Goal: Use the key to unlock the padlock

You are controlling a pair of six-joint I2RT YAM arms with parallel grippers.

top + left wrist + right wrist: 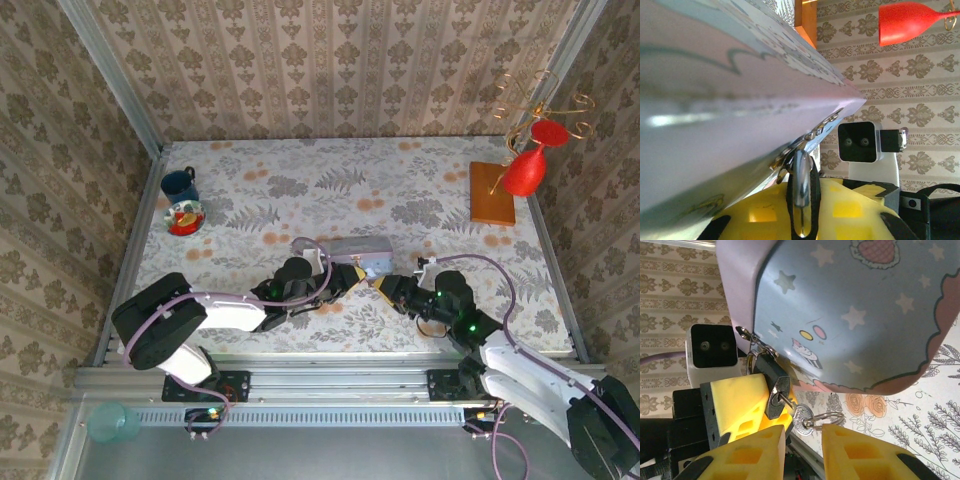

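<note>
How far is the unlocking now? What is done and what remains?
Done: the key sits in the padlock, which hangs on the tin box. In hand: the left gripper clamps the padlock; the right gripper has its jaws open beside the key head. Left: turning the key; the shackle looks closed.

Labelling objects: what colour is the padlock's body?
Blackish; the padlock shows best in right wrist view.
</note>
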